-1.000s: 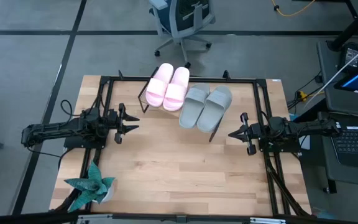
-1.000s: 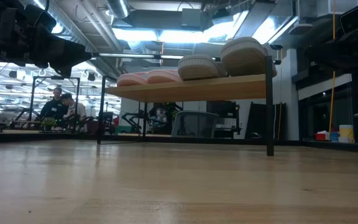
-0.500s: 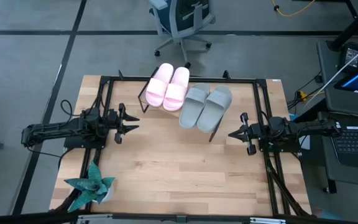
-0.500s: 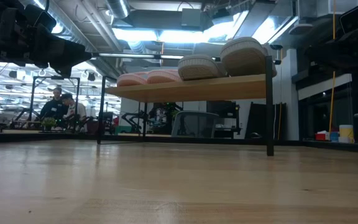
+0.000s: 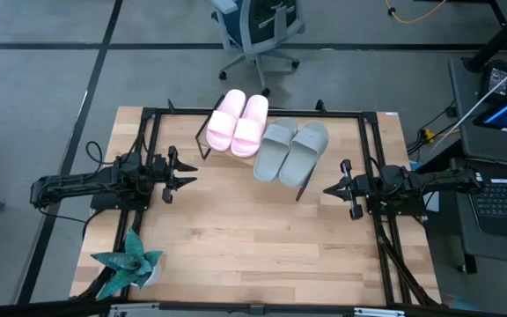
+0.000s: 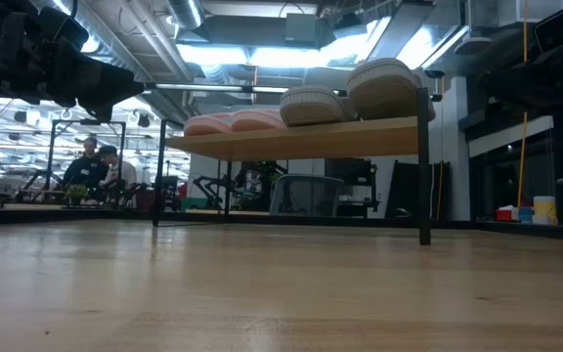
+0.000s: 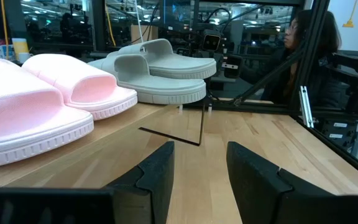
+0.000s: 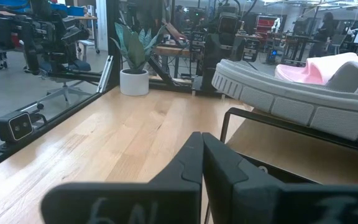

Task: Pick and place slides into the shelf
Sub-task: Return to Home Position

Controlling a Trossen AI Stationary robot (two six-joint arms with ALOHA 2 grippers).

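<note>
Pale pink pair [image 5: 238, 123] on the left half of the shelf [image 6: 301, 143], grey-green pair [image 5: 290, 150] on the right half, side by side at the far middle of the table [image 5: 262, 255]. Long axes running near to far, leaning a little toward the near left. No sandal down on the table. Judged from that: placing done, only the pull-back to rest in hand.

Left gripper [image 7: 201, 154] at the left edge, about level with the shelf's near side, pointing right across the table, fingers parted a moderate way, holding nothing. Right gripper [image 8: 202, 144] mirrored at the right edge, pointing left, fingers pressed together, also empty. Pale pink pair nearer the left arm, grey-green pair nearer the right; each pair inward and slightly to the far side of its pincer, well apart from it. No reach toward the shelf called for, so nothing standing in the way.

Farther out: a potted plant [image 5: 130, 262] at the near left corner, an office chair [image 5: 258, 31] on the floor beyond the shelf, a laptop [image 5: 504, 198] off the right edge, a person [image 7: 297, 68] beyond the table in the left wrist view.
</note>
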